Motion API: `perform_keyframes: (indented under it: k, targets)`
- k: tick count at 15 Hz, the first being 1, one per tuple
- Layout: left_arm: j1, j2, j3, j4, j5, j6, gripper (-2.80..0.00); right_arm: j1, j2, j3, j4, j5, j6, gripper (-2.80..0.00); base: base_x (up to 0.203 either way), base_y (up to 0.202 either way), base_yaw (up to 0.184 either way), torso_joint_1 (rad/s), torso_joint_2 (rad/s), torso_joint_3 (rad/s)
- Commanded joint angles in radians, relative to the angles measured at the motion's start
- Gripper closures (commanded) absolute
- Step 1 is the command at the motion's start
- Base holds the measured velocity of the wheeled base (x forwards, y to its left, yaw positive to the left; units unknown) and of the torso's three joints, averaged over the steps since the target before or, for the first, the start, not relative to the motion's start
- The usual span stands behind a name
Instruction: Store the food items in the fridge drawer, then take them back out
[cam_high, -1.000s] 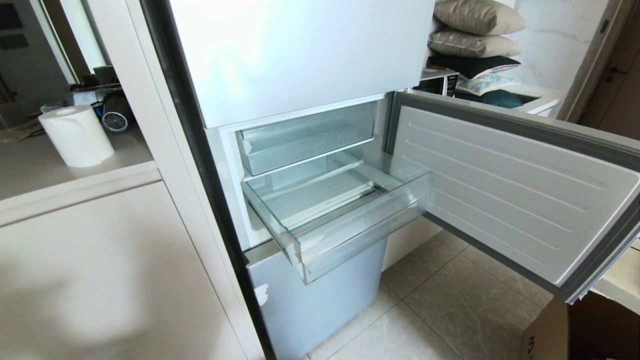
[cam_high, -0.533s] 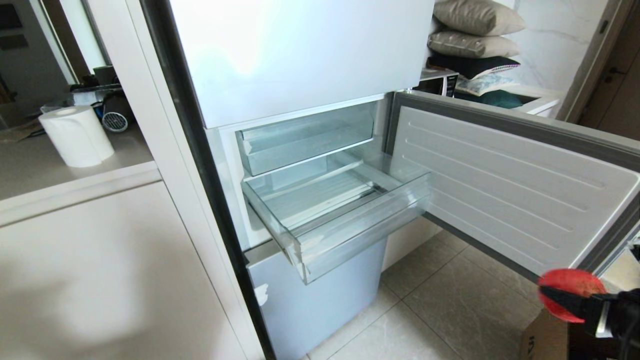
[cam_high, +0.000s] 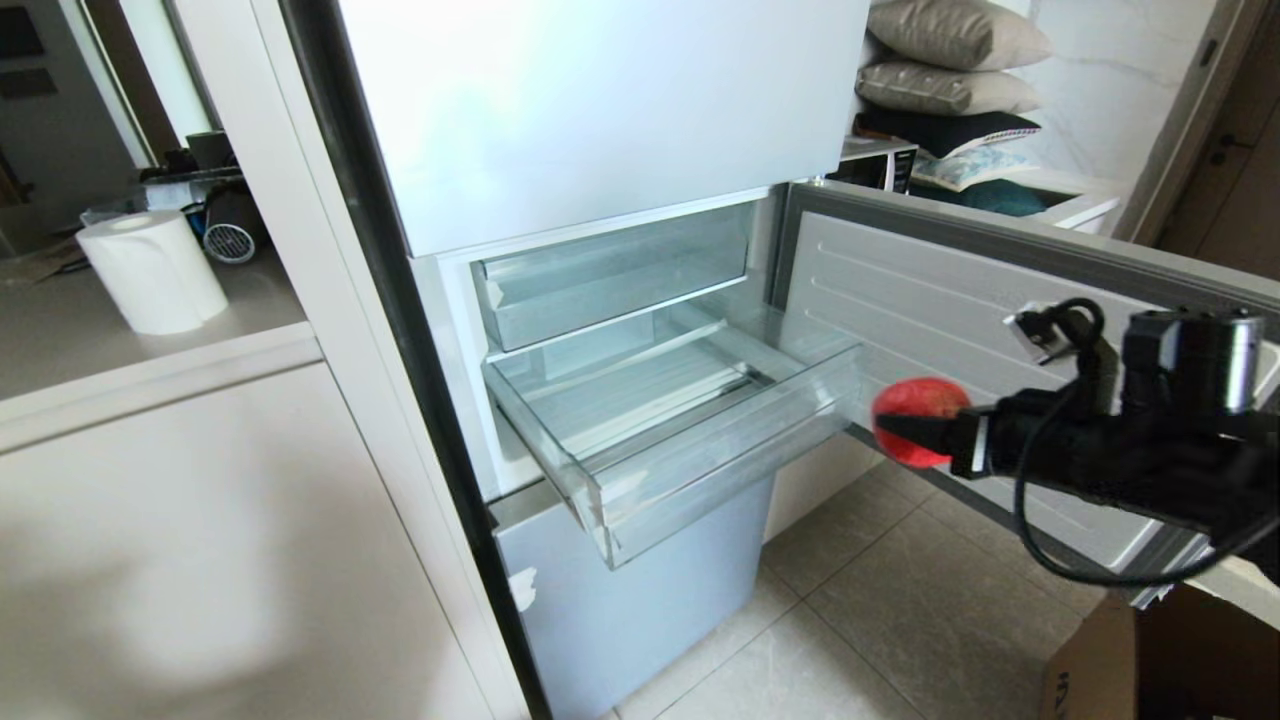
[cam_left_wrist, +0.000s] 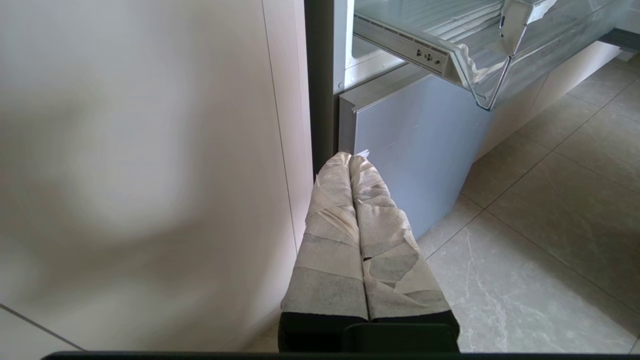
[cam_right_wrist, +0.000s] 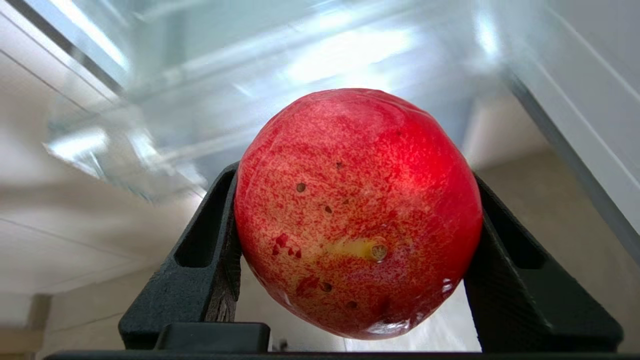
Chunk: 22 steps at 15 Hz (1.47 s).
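Observation:
A glossy red fruit (cam_high: 920, 418) is clamped between the black fingers of my right gripper (cam_high: 905, 436), which is shut on it in mid-air just to the right of the fridge drawer (cam_high: 700, 470). The right wrist view shows the red fruit (cam_right_wrist: 357, 210) filling the right gripper (cam_right_wrist: 355, 181), both fingers pressed against its sides. The clear drawer is pulled out and nothing lies on its ribbed floor. My left gripper (cam_left_wrist: 350, 156) hangs low by the fridge's bottom panel, its taped fingers (cam_left_wrist: 330, 220) shut together on nothing, below the drawer's corner (cam_left_wrist: 492, 70).
The fridge door (cam_high: 1000, 370) stands open to the right, right behind my right arm. A second clear drawer (cam_high: 610, 290) sits pushed in above. A cardboard box (cam_high: 1150, 660) is on the tiled floor at lower right. A paper roll (cam_high: 150, 270) stands on the left counter.
My right arm has swung in from the lower right edge of the head view, up and leftward, carrying the red fruit to beside the drawer. The left arm has not moved.

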Motion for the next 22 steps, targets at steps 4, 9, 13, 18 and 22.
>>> perform_keyframes:
  k: [4, 9, 13, 18, 22]
  targets:
    - [0.000, 0.000, -0.001, 0.000, 0.000, 0.000, 0.00, 0.132, 0.323, -0.365, 0.002, -0.045, -0.005, 0.00, 0.000, 0.000, 0.000, 0.000, 0.00, 0.000]
    - [0.000, 0.000, 0.001, 0.000, 0.000, 0.000, 0.00, 0.193, 0.537, -0.651, -0.006, -0.153, -0.033, 0.00, 0.000, 0.000, 0.000, 0.000, 0.00, 0.000]
    - [0.000, 0.001, 0.000, 0.000, 0.000, 0.000, 0.00, 0.216, 0.682, -0.798, -0.091, -0.259, -0.081, 0.00, 0.000, 0.000, 0.000, 0.000, 0.00, 0.000]
    - [0.000, 0.001, 0.001, 0.000, 0.000, 0.000, 0.00, 0.228, 0.811, -0.963, -0.150, -0.354, -0.102, 0.00, 0.000, 0.000, 0.000, 0.000, 0.00, 0.000]
    - [0.000, 0.000, -0.001, 0.000, 0.000, 0.000, 0.00, 0.228, 0.859, -1.043, -0.143, -0.367, -0.105, 0.00, 0.000, 0.000, 0.000, 0.000, 0.00, 0.000]
